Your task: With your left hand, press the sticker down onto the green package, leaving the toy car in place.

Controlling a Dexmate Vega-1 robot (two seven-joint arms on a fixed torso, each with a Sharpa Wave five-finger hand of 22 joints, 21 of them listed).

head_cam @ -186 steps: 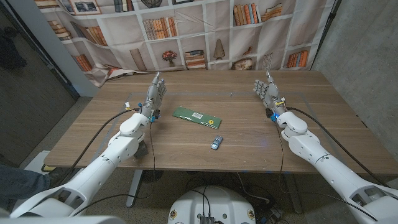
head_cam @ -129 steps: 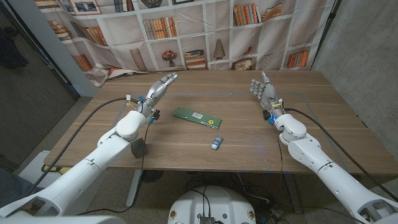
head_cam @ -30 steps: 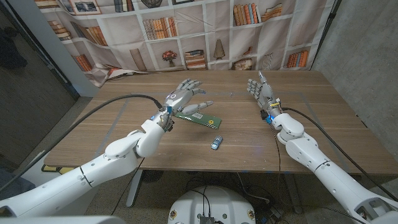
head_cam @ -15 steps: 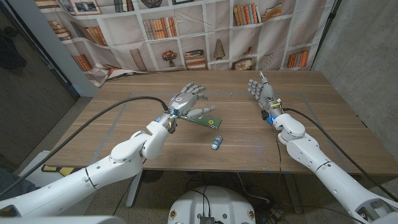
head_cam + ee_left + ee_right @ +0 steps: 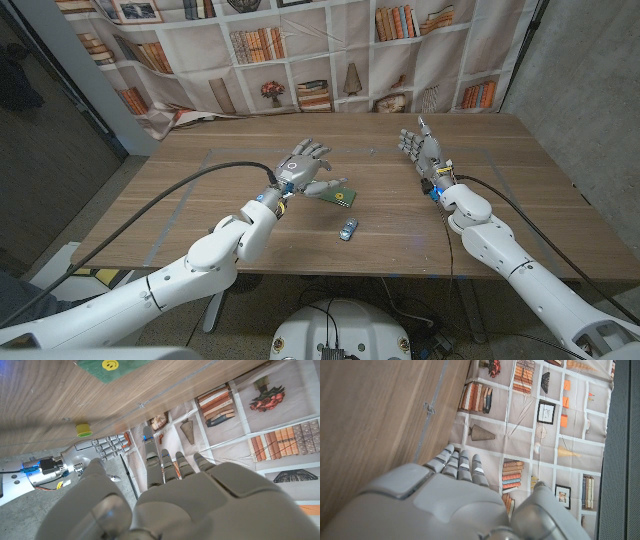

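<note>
the green package point(image 5: 338, 194) lies flat on the desk point(image 5: 180, 215) near its middle, most of it covered by the left robot hand point(image 5: 305, 167), which hovers above it with fingers spread and holds nothing. a yellow smiley sticker point(image 5: 110, 364) sits on the package's end. the toy car point(image 5: 347, 229) stands just beside the package, nearer the robot. the right robot hand point(image 5: 421, 148) stands upright well apart, fingers apart, empty.
</note>
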